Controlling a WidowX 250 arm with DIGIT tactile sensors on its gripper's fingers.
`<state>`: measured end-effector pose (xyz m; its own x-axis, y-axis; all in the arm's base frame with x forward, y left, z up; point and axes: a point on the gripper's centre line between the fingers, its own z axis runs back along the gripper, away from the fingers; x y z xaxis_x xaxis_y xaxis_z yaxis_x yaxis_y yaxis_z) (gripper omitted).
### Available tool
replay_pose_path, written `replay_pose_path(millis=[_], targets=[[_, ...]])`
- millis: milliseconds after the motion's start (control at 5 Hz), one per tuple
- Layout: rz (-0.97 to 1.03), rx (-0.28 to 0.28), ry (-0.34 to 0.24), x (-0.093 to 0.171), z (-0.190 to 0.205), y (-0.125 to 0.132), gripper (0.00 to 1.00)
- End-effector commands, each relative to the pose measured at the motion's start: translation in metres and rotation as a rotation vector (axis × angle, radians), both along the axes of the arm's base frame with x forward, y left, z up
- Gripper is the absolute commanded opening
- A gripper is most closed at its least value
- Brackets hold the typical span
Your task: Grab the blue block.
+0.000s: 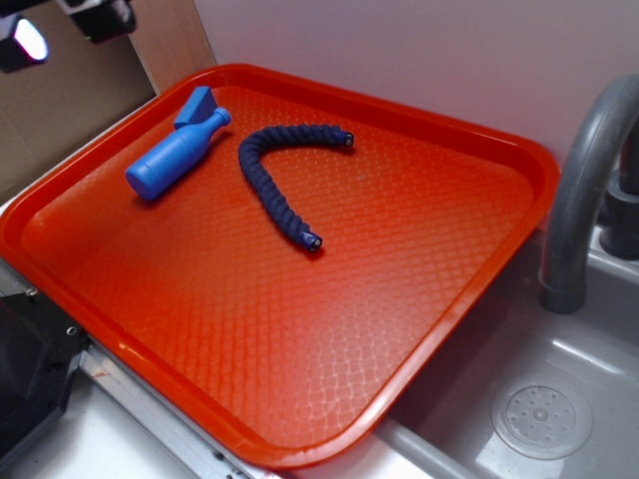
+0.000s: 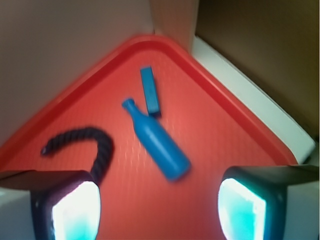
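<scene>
The blue block (image 1: 194, 106) (image 2: 149, 91) lies at the far left corner of the orange tray (image 1: 329, 419), touching the neck of a round blue bottle (image 1: 176, 155) (image 2: 157, 140). In the wrist view my gripper (image 2: 159, 210) is open, its two fingers (image 2: 75, 210) spread wide at the bottom corners with only bare tray between them. It hovers well above the tray, short of the bottle's base, and the block sits beyond the bottle. The exterior view shows the gripper fingers at the top left.
A dark navy braided rope (image 1: 283, 180) (image 2: 85, 145) curves across the tray beside the bottle. A grey faucet (image 1: 584, 180) and sink with a drain (image 1: 542, 419) stand to the right. Cardboard (image 1: 90, 100) and a white wall back the tray.
</scene>
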<state>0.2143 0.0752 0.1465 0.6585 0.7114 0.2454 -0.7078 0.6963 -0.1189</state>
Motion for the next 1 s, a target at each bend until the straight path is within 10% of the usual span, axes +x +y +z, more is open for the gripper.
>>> replay_pose_path(millis=[0,800], targets=[[0.081,0.051,-0.024,0.057,-0.039,0.048,1.00],[0.010,0.003,0.139,0.097,-0.124,0.064,1.00]])
